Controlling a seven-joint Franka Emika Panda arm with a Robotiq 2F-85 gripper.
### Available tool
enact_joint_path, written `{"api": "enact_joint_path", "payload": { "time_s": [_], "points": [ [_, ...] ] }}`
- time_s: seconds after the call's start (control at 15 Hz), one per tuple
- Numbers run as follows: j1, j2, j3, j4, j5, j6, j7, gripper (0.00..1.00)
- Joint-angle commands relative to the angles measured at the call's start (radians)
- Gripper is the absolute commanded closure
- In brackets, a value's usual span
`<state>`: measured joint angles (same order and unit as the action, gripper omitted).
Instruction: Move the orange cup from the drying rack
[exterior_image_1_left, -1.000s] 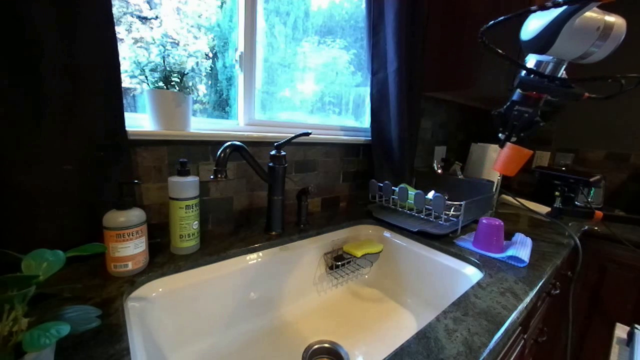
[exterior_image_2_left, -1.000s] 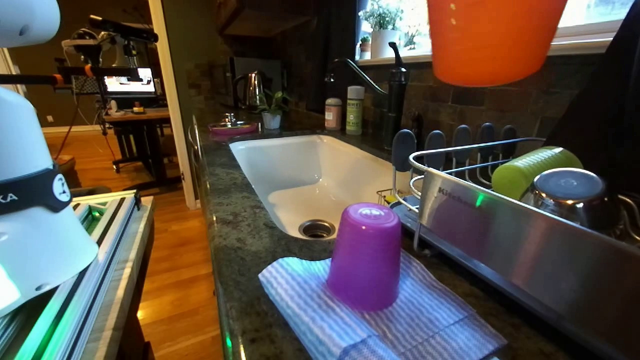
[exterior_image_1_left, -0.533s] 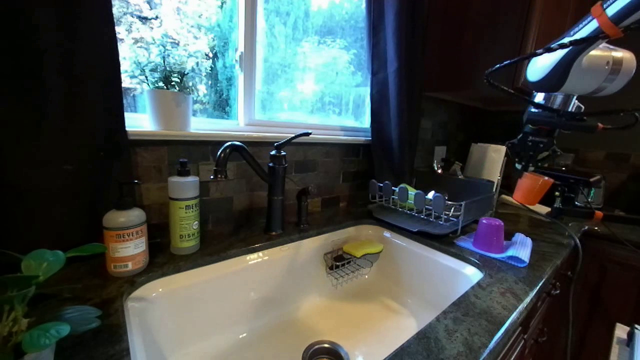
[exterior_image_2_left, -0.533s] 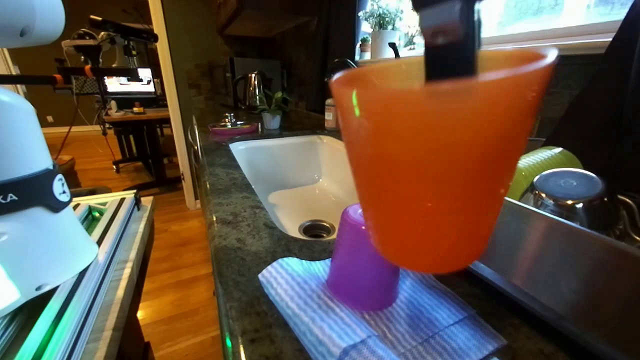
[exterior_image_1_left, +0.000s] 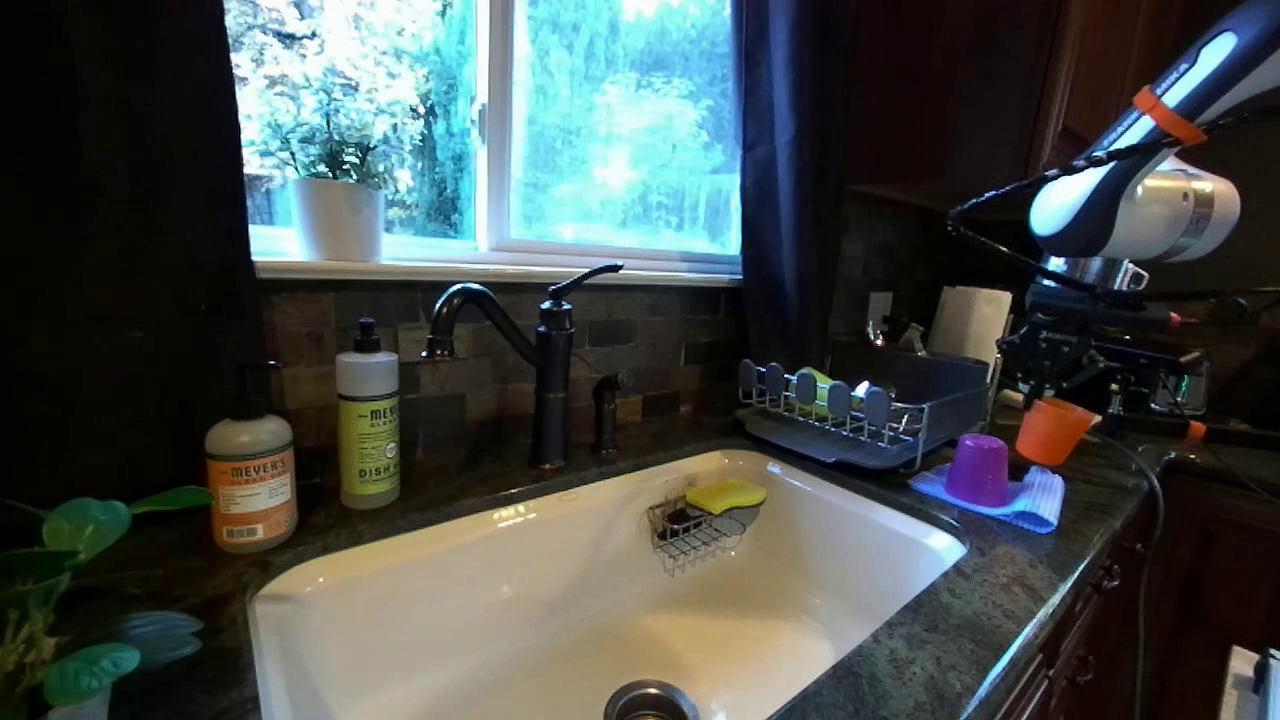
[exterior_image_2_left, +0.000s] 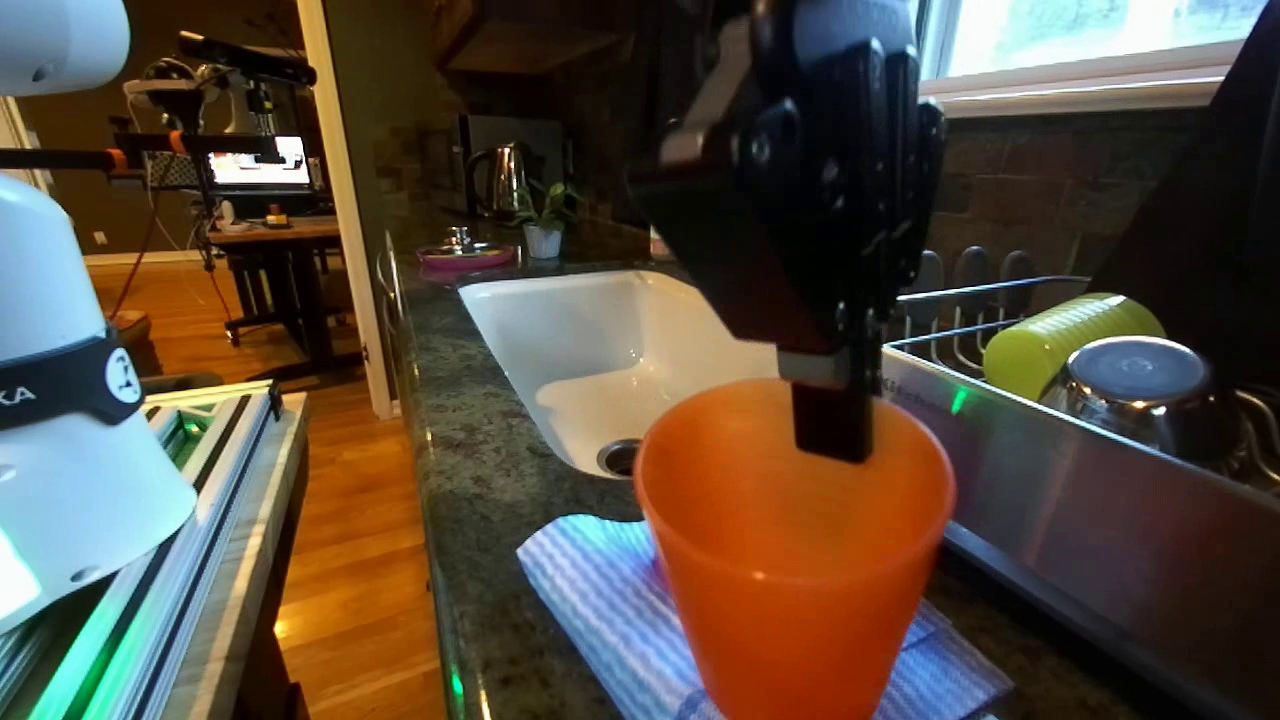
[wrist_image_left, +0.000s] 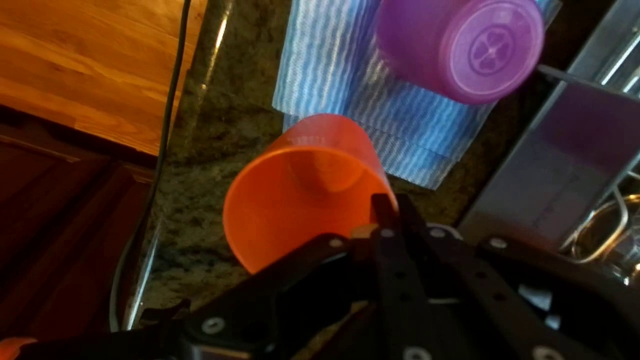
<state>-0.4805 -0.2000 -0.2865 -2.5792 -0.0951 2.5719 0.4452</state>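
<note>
My gripper (wrist_image_left: 398, 206) is shut on the rim of the orange cup (wrist_image_left: 320, 185), with one finger inside the cup and one outside. In both exterior views the orange cup (exterior_image_1_left: 1055, 430) (exterior_image_2_left: 790, 620) hangs from the gripper (exterior_image_1_left: 1040, 395), mouth up and somewhat tilted. It appears to be over the counter by the striped cloth; I cannot tell how high. The drying rack (exterior_image_1_left: 955, 405) stands beside it and also shows in the wrist view (wrist_image_left: 545, 185). The rack holds a green cup (exterior_image_2_left: 1075, 335) and a metal bowl (exterior_image_2_left: 1135, 375).
An upside-down purple cup (exterior_image_1_left: 977, 472) stands on the blue striped cloth (exterior_image_1_left: 1040, 500), close to the orange cup. The white sink (exterior_image_1_left: 400, 600) lies beside them, with a black faucet (exterior_image_1_left: 552, 390). A black cable (wrist_image_left: 167, 125) hangs along the counter's edge.
The arm has brought the orange cup lower, away from the rack, toward the counter by the cloth. The gripper stays shut on its rim. The purple cup has not moved.
</note>
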Motion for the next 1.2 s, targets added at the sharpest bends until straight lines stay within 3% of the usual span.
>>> {"api": "enact_joint_path", "payload": {
  "time_s": [0.0,0.6,0.93,1.07,1.13],
  "points": [
    [0.015,0.085,-0.009,0.003,-0.010,0.049,-0.019,0.99],
    [0.041,0.221,-0.043,0.014,-0.058,0.211,-0.015,0.99],
    [0.045,0.233,-0.065,0.063,-0.088,0.157,-0.046,0.99],
    [0.051,0.236,-0.071,0.064,-0.100,0.132,-0.054,0.69],
    [0.056,0.227,-0.072,0.061,-0.091,0.111,-0.067,0.63]
  ]
}}
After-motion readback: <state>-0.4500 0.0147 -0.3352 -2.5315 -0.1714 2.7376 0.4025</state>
